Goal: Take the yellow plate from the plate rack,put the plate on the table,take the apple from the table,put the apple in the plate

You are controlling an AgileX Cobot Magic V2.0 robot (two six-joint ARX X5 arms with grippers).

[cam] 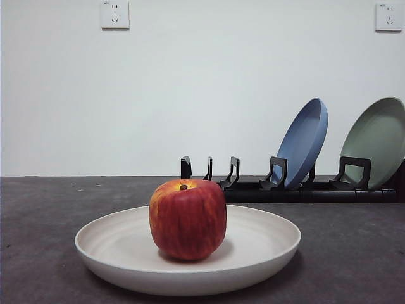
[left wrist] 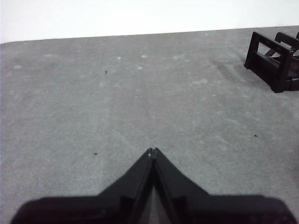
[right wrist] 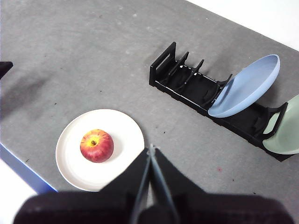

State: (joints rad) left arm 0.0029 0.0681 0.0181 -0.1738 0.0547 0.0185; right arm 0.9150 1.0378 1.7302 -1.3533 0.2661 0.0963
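The red apple (cam: pixel 188 219) stands upright in the middle of the yellow plate (cam: pixel 114 244), which lies flat on the dark grey table (cam: pixel 38 209). The right wrist view shows the apple (right wrist: pixel 96 145) on the plate (right wrist: pixel 126 135) from high above. My right gripper (right wrist: pixel 151 149) is shut and empty, well above the table beside the plate. My left gripper (left wrist: pixel 153 151) is shut and empty over bare table, with one end of the black plate rack (left wrist: pixel 273 60) off to the side. Neither gripper shows in the front view.
The plate rack (cam: pixel 253 183) stands behind the yellow plate and holds a blue plate (cam: pixel 305 140) and a pale green plate (cam: pixel 378 139), both leaning; its other slots are empty. The rack (right wrist: pixel 187 84) and blue plate (right wrist: pixel 247 86) show in the right wrist view. The table's near edge (right wrist: pixel 23 170) lies close to the yellow plate.
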